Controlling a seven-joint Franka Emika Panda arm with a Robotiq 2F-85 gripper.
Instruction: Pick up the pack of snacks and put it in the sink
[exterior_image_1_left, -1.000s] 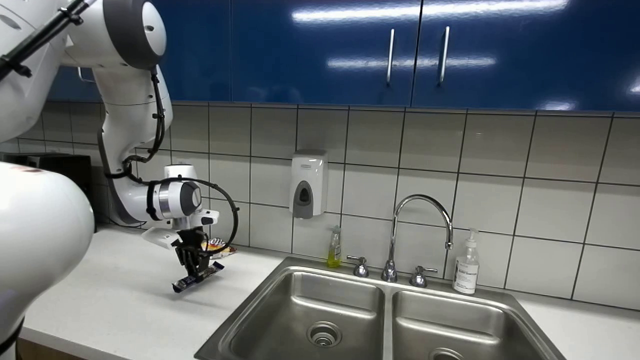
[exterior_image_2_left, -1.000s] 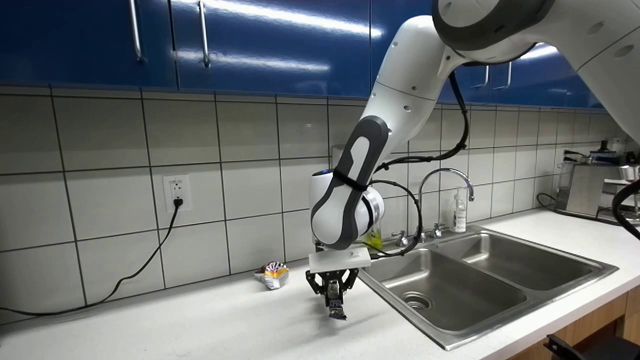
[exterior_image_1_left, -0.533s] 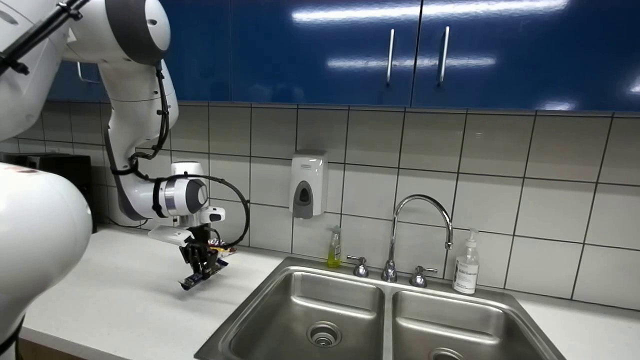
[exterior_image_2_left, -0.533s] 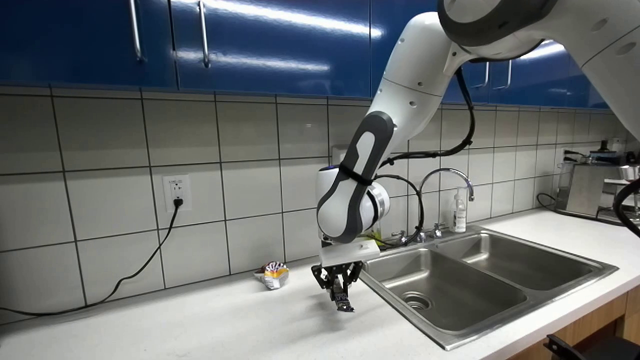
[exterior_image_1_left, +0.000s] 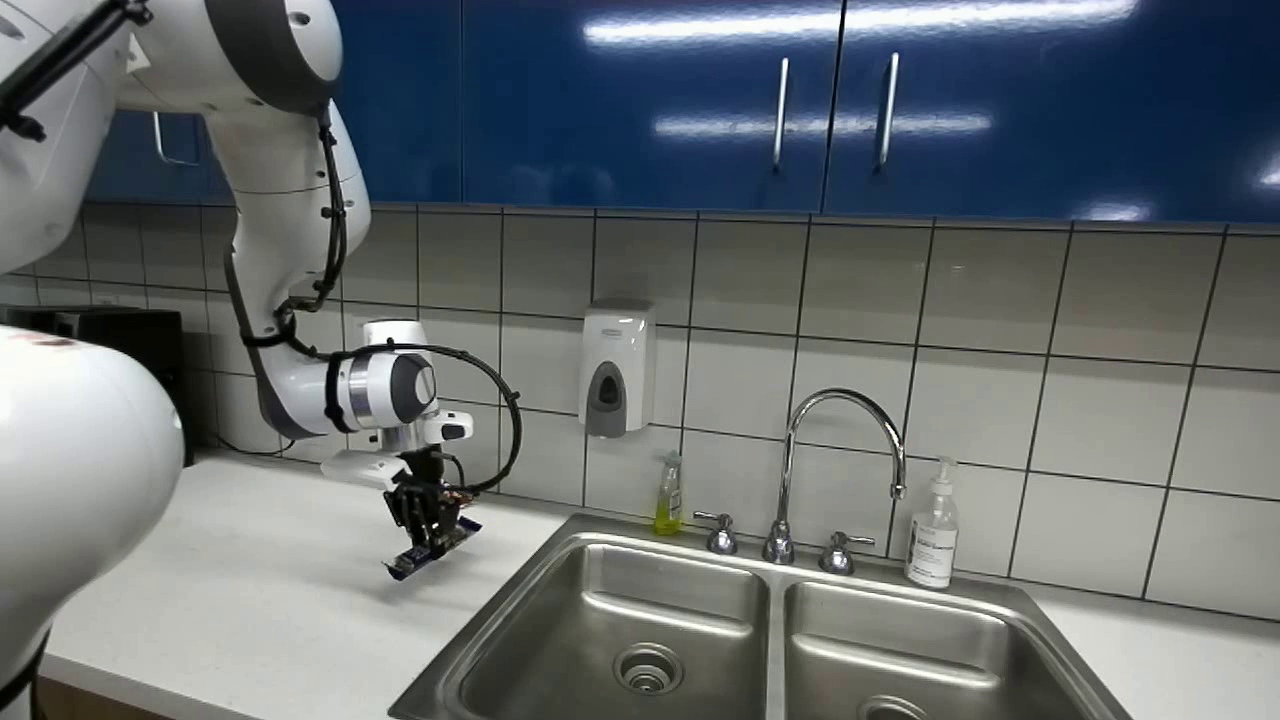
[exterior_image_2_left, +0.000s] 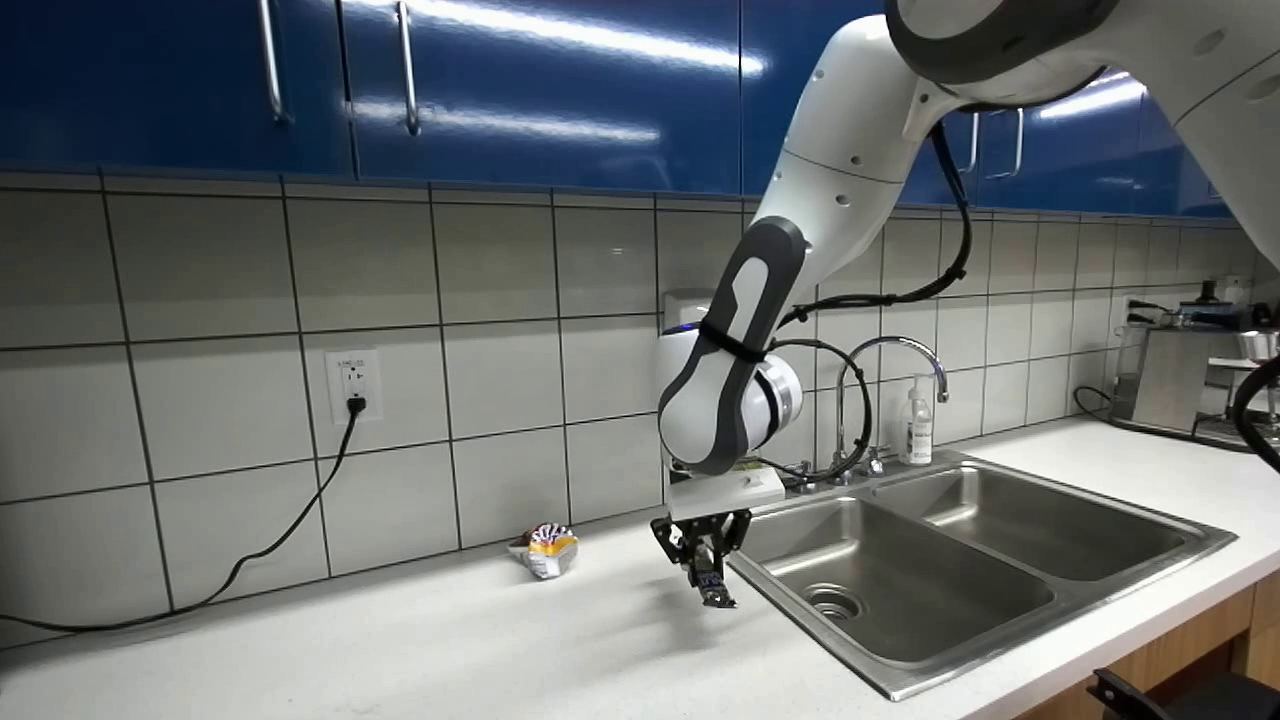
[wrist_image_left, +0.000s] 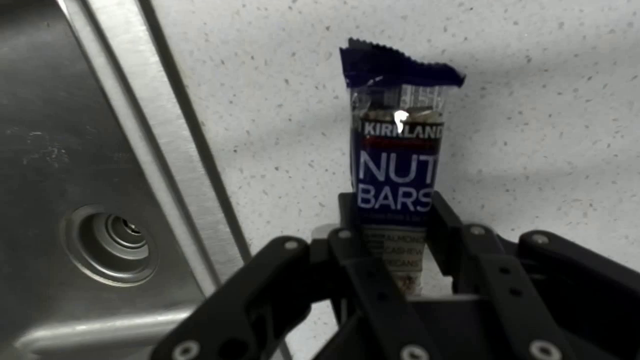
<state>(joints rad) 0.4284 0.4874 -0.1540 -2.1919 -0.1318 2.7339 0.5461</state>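
Observation:
The pack of snacks (wrist_image_left: 397, 170) is a slim dark nut bar with white lettering and a dark blue crimped end. My gripper (wrist_image_left: 392, 207) is shut on its long sides near the middle; the lower part is partly hidden by the fingers. In both exterior views the packet (exterior_image_1_left: 405, 564) (exterior_image_2_left: 712, 590) hangs tilted in the gripper (exterior_image_1_left: 430, 540) (exterior_image_2_left: 706, 568), a little above the white counter. The double-basin steel sink (exterior_image_1_left: 776, 640) (exterior_image_2_left: 1000, 635) lies to the right of the gripper in both exterior views. In the wrist view its rim (wrist_image_left: 172, 140) and a drain show at left.
A crumpled snack bag (exterior_image_2_left: 548, 552) lies on the counter by the tiled wall. A chrome tap (exterior_image_1_left: 786, 485), a yellow soap bottle (exterior_image_1_left: 668, 500) and a white pump bottle (exterior_image_1_left: 932, 540) stand along the sink's back edge. A dispenser (exterior_image_1_left: 618, 370) hangs on the wall.
In both exterior views my gripper has moved right toward the sink and slightly up, with the packet held in it. The sink and crumpled bag have not moved.

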